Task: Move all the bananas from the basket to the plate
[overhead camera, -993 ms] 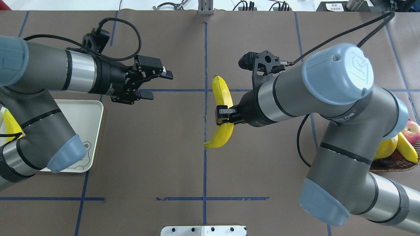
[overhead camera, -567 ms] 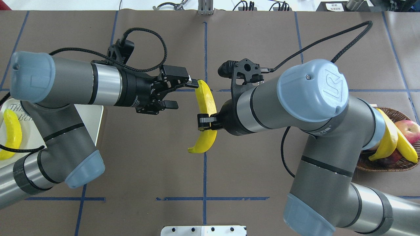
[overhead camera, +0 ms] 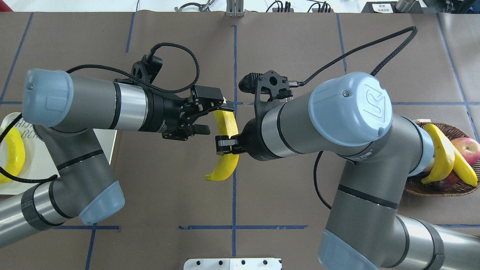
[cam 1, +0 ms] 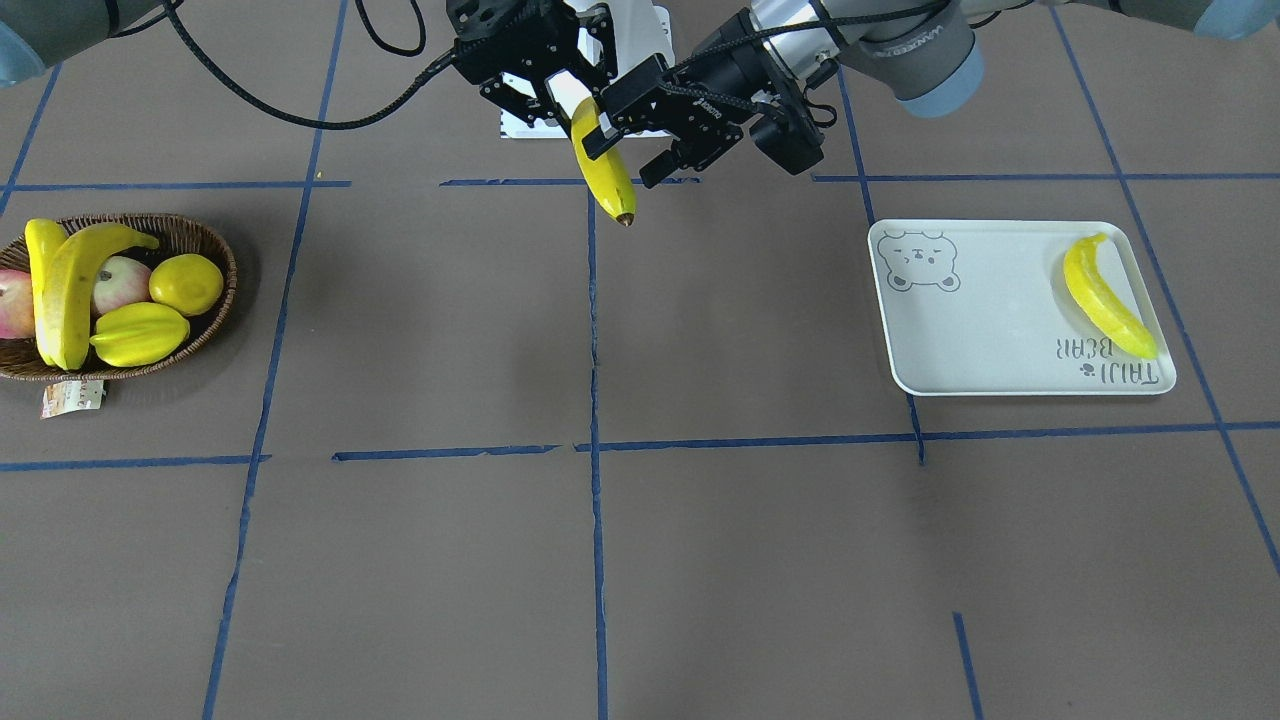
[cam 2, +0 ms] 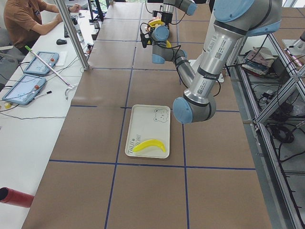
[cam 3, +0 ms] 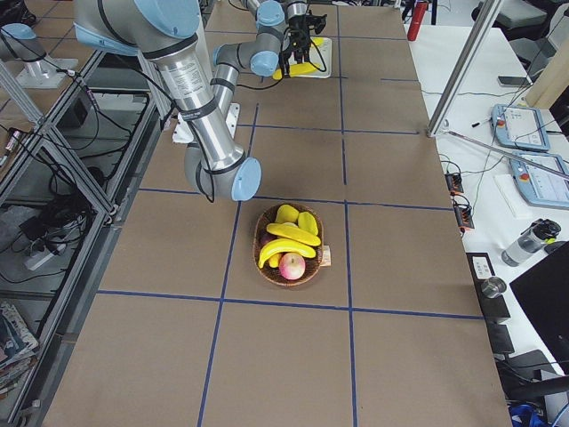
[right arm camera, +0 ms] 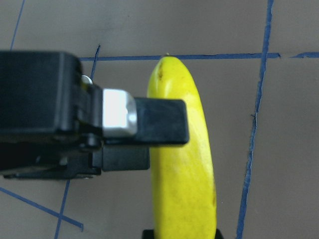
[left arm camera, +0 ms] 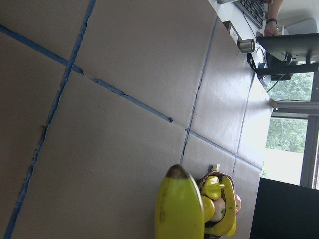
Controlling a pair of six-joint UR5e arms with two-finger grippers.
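The banana (overhead camera: 226, 164) has drifted a bit further left over mid-table, still pinched by the right gripper (overhead camera: 225, 144). The left gripper (overhead camera: 213, 118) has slid in, fingers spread around its top end (not clamped). A second banana (cam 1: 1105, 298) lies on the plate (cam 1: 1000, 320), two bananas (cam 1: 65, 290) in the basket (cam 1: 222, 305).

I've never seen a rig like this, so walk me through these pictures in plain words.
Two robot arms work at a brown table. Two pictures look down from above, two look from the table's ends, and two come from cameras on the wrists. The right gripper holds a banana in the air at mid-table. The left gripper, open, straddles one end of it. A second banana lies on the white plate. Two more bananas sit in the basket with other fruit.
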